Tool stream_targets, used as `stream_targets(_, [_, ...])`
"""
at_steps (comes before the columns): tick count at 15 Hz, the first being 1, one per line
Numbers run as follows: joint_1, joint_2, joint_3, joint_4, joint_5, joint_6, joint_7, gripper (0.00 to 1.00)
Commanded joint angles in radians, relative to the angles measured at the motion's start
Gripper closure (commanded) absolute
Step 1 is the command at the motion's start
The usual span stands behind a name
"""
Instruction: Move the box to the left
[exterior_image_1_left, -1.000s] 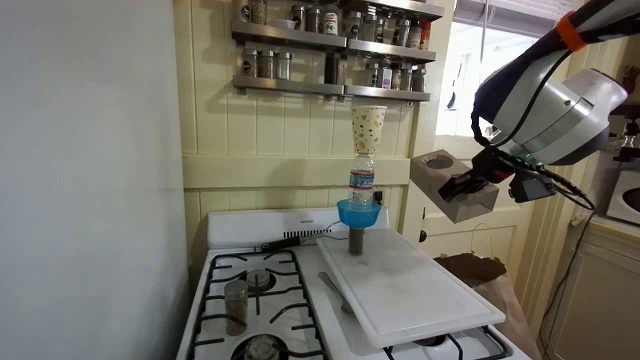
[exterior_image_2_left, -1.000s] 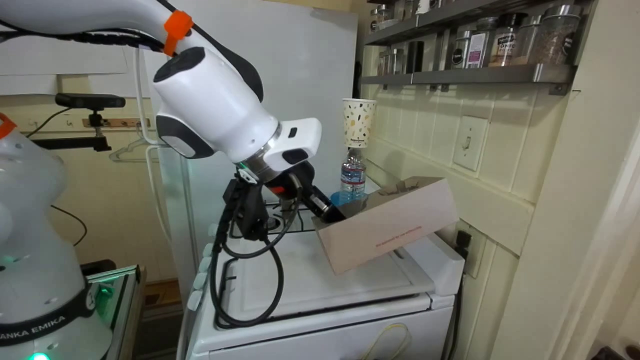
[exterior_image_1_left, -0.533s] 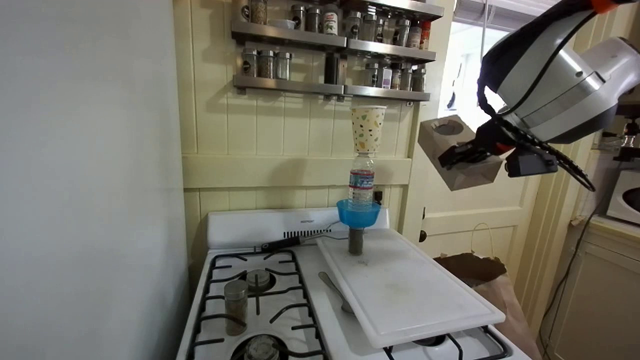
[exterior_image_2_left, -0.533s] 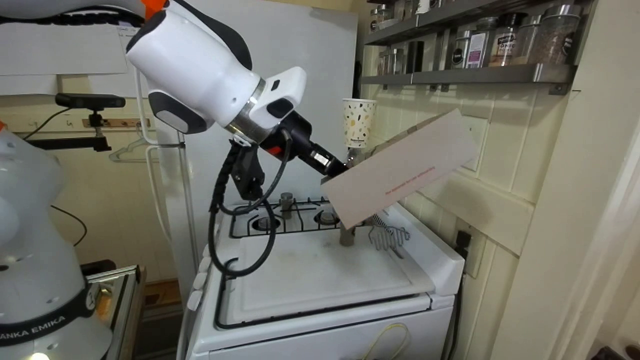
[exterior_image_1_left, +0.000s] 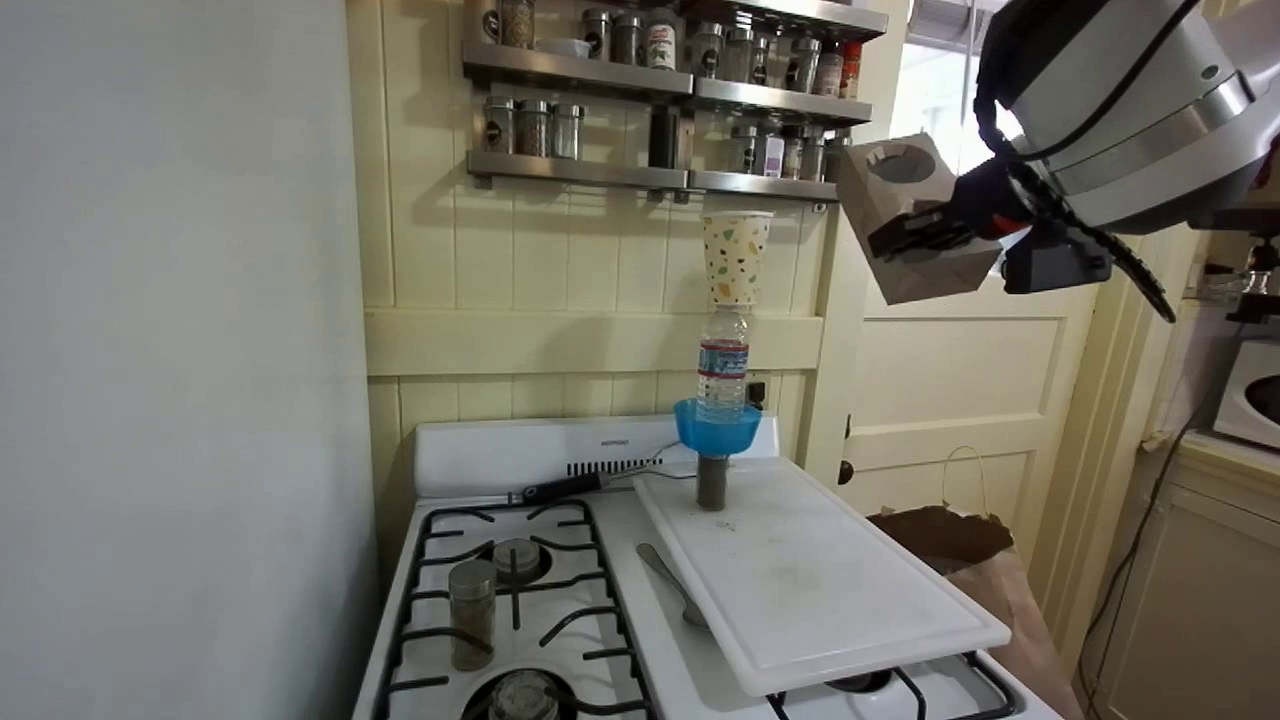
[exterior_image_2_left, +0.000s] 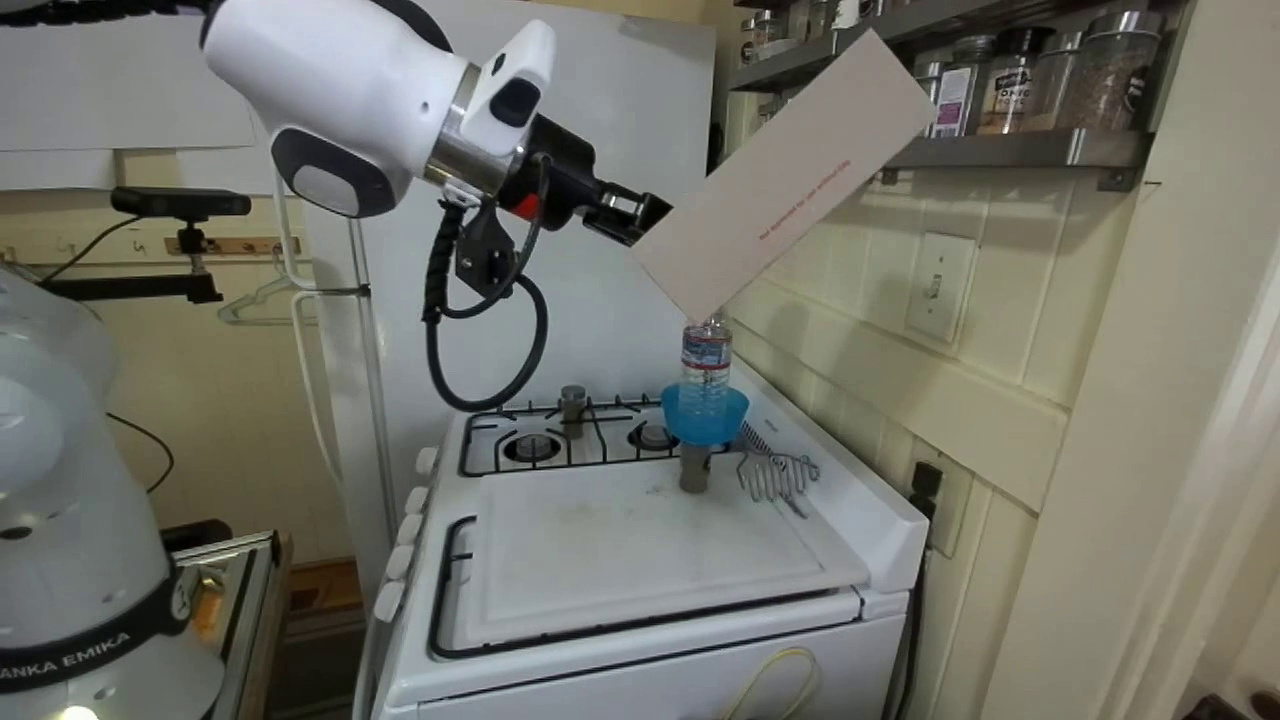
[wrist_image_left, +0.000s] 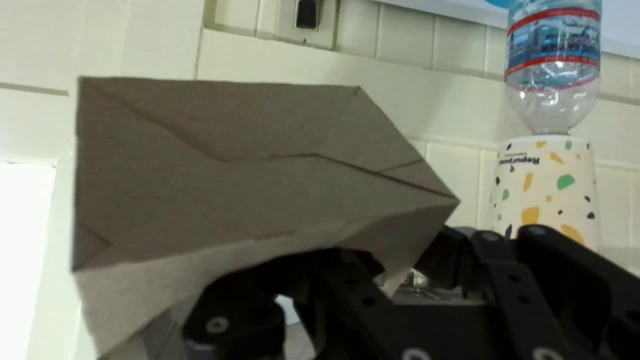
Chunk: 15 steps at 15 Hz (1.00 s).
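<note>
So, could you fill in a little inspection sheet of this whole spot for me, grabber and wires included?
Surface: a cutting board lies on the stove.
Job's things: the box is tilted, held in the air.
Clutter: a jar, blue bowl, bottle and paper cup stacked on the board; a spoon at the board's edge; another jar near a burner; a wire utensil at the back.
Grippers: one gripper, shut on the box near its lower end.
Cables: a black cable hangs in a loop below the gripper.
Surroundings: wall shelves with spice jars; a paper bag beside the stove.
</note>
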Motion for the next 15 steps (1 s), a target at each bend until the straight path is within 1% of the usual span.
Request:
stream_targets(1, [0.044, -0.063, 0.009, -0.015, 0.018, 0.072, -0.046, 1.00])
stream_targets(5, [0.043, -0.108, 0.033, -0.018, -0.003, 0.081, -0.046, 1.00])
stream_targets(7, [0.016, -0.131, 0.050, -0.017, -0.016, 0.024, -0.054, 1.00])
stream_targets(11, [-0.091, -0.195, 0.103, -0.018, -0.078, -0.156, -0.068, 1.00])
stream_targets(15, [-0.167, -0.291, 0.142, -0.019, -0.156, -0.263, -0.071, 1.00])
